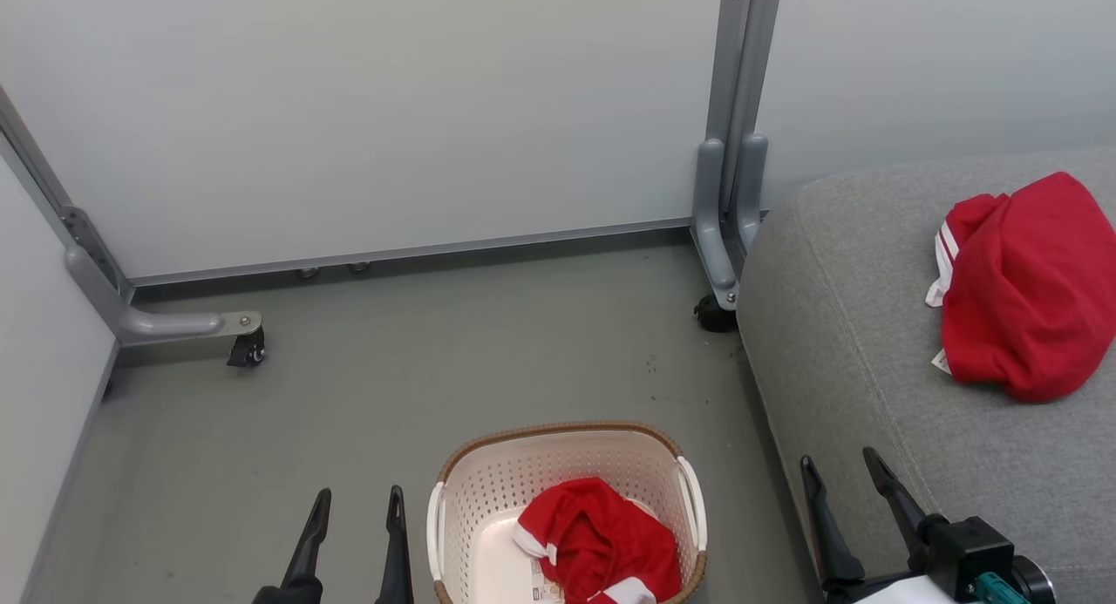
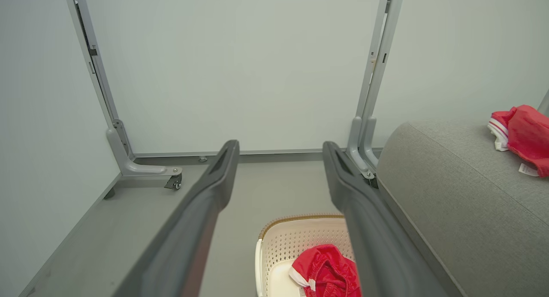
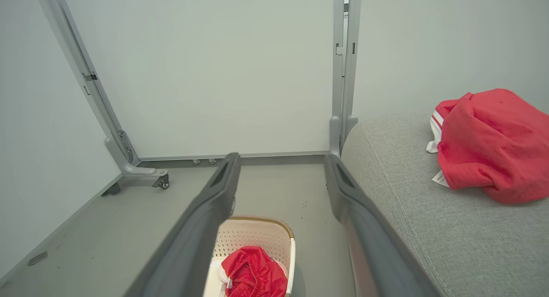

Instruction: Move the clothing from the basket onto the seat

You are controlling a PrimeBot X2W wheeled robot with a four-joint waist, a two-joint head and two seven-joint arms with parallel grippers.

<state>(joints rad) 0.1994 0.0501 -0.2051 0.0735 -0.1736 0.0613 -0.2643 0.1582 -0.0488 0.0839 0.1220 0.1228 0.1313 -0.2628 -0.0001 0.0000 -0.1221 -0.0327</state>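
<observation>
Head view: a cream-white perforated plastic basket (image 1: 558, 431) on the grey floor (image 1: 488, 342) holds one crumpled red fabric garment (image 1: 597, 543). A second red garment (image 1: 1029, 290) lies on the large light-grey upholstered seat (image 1: 854, 351).
Left wrist view: the left hand (image 2: 279, 147), fingers spread and empty, hovers beside the basket, probably placed to reach in.
Right wrist view: the right hand (image 3: 281, 157), also spread and empty, hangs between basket and seat.
</observation>
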